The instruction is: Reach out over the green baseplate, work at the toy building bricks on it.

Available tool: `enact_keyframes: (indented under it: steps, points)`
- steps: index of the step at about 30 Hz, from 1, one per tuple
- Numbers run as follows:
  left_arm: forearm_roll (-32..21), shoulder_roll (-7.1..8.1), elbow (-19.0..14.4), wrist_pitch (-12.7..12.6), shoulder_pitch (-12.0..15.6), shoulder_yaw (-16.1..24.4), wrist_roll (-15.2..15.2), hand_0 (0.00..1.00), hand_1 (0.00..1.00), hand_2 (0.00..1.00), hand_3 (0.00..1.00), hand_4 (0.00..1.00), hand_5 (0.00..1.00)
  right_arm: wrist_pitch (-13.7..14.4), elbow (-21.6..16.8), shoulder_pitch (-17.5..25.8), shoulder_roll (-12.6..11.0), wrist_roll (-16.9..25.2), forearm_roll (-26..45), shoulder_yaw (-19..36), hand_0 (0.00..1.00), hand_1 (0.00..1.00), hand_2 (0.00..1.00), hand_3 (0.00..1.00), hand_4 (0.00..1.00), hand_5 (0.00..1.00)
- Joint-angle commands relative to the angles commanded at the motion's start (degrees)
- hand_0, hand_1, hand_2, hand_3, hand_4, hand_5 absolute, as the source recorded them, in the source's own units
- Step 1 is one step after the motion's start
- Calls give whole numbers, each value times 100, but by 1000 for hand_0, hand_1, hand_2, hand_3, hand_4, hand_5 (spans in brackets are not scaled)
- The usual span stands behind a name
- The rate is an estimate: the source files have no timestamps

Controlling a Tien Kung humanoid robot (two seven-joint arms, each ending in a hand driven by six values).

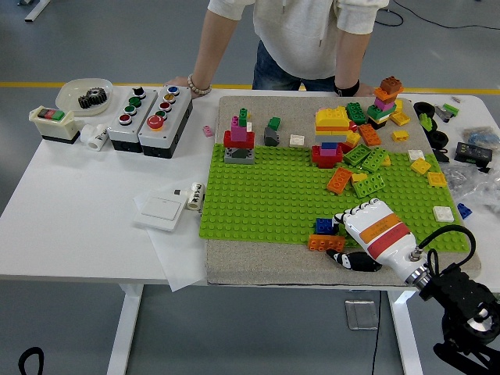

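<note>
Right hand (373,232) fingers (349,214) beside blue brick (324,226), orange brick (326,243) below

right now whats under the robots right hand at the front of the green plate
Beside the right hand, a blue brick and an orange brick sit on the green baseplate, touching its fingertips. Whatever lies beneath the palm is covered.

Right hand (367,234) low, palm down, fingers curled forward.

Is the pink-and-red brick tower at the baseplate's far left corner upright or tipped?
Upright: the tower stands straight on its grey base at the green baseplate edge.
</note>
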State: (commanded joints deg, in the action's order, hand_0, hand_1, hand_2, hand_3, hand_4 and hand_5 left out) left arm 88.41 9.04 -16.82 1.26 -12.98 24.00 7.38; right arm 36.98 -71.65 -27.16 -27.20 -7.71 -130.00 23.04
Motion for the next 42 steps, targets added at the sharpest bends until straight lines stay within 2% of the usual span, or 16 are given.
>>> enact_keyframes:
  steps: [4, 5, 10, 11, 27, 40, 41, 42]
  points:
    - [-8, 2, 2, 0, -3, -3, -2, 672, 656, 691, 612, 666, 666, 0, 15, -4, -5, 94, 0, -7, 208, 235, 325, 444, 796, 453]
    - [-9, 2, 2, 0, -3, -4, -3, 672, 655, 691, 613, 667, 667, 0, 16, -5, -5, 103, 0, -7, 198, 222, 316, 450, 748, 477]
    - [-18, 2, 1, 2, -1, -11, -4, 672, 655, 691, 613, 667, 667, 0, 12, -17, -5, 155, 0, -12, 198, 222, 316, 450, 748, 477]
    - [-15, 2, 2, 4, 0, -7, -4, 672, 655, 690, 612, 667, 664, 0, 12, -20, -5, 169, 0, -13, 188, 214, 308, 451, 722, 495]
    - [30, 7, 3, 26, 16, 18, 6, 675, 655, 688, 612, 668, 665, 0, 106, -41, 16, 332, 0, -35, 160, 188, 298, 451, 719, 528]
    - [65, 6, -2, 23, 14, 28, 11, 668, 658, 690, 612, 668, 665, 0, 168, -52, 28, 294, 0, -36, 116, 162, 293, 453, 721, 553]
    - [62, 7, -2, 21, 13, 26, 10, 668, 656, 690, 612, 668, 665, 0, 169, -53, 28, 289, 0, -35, 111, 156, 286, 443, 745, 314]
    - [57, 8, -2, 19, 12, 23, 9, 668, 656, 690, 612, 668, 665, 0, 172, -56, 30, 285, 0, -32, 111, 156, 286, 443, 745, 314]
